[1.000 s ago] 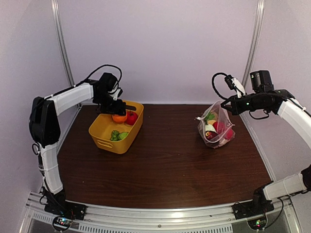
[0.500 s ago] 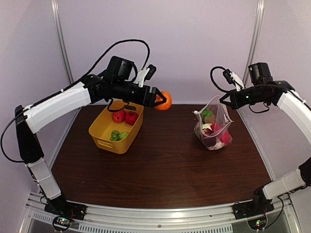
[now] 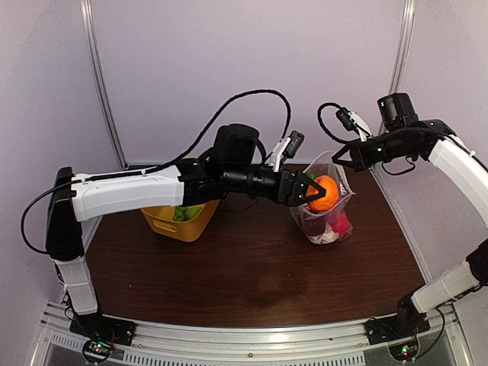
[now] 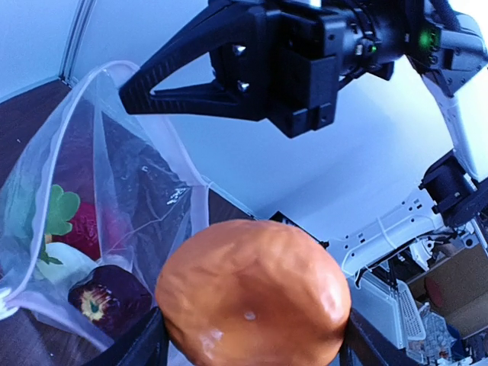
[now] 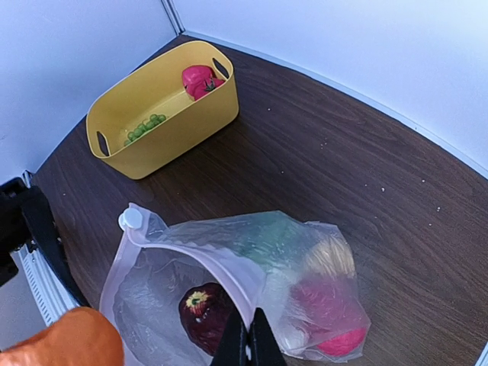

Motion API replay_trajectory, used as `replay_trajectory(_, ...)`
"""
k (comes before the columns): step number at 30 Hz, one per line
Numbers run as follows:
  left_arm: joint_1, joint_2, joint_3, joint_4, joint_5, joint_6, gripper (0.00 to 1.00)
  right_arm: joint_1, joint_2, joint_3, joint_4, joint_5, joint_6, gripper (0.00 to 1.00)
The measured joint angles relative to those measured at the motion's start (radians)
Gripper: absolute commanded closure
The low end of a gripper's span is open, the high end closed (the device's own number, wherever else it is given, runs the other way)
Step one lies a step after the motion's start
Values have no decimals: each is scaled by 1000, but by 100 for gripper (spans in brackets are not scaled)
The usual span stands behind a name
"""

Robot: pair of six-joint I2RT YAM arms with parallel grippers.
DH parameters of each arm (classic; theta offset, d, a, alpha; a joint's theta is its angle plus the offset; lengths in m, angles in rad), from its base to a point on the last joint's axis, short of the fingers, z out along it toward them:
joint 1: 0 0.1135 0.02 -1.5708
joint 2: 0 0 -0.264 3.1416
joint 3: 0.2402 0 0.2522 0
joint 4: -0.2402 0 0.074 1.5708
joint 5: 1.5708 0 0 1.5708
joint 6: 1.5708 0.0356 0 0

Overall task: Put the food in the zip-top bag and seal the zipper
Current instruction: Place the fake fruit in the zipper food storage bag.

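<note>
My left gripper [image 3: 316,194] is shut on an orange toy fruit [image 3: 326,192], one piece of the food, and holds it at the mouth of the zip-top bag [image 3: 323,221]. In the left wrist view the orange [image 4: 255,293] fills the space between my fingers, and the open bag [image 4: 114,191] lies just beyond it. My right gripper [image 5: 250,345] is shut on the bag's mouth edge, where the zipper [image 5: 200,255] runs, and holds the mouth up and open. The bag [image 5: 305,305] holds a dark purple piece [image 5: 202,309], a pink one [image 5: 335,293] and green and pale ones.
The yellow tub [image 5: 164,141] stands at the back left on the dark wooden table, with green grapes [image 5: 145,128] and red pieces [image 5: 200,78] in it. From above, my left arm hides most of the tub [image 3: 169,223]. White walls close in the back and sides.
My left arm has lifted the orange out of the tub and carried it right to the bag's mouth. My right gripper has raised the bag's edge a little and shifted it left.
</note>
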Motion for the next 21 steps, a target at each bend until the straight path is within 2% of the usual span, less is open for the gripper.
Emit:
replay_trajectory(5, -8, 90, 56, 21, -61, -95, 51, 8, 13, 0, -2, -32, 21, 100)
replay_trajectory(14, -5, 211, 222, -101, -261, -192, 52, 13, 8, 0, -7, -94, 47, 100)
replay_trajectory(16, -4, 233, 251, -123, -290, -212, 47, 15, 6, -2, -7, -103, 47, 100)
replay_trajectory(21, 1, 296, 323, -168, -327, -237, 24, 23, 5, -4, -19, -131, 47, 100)
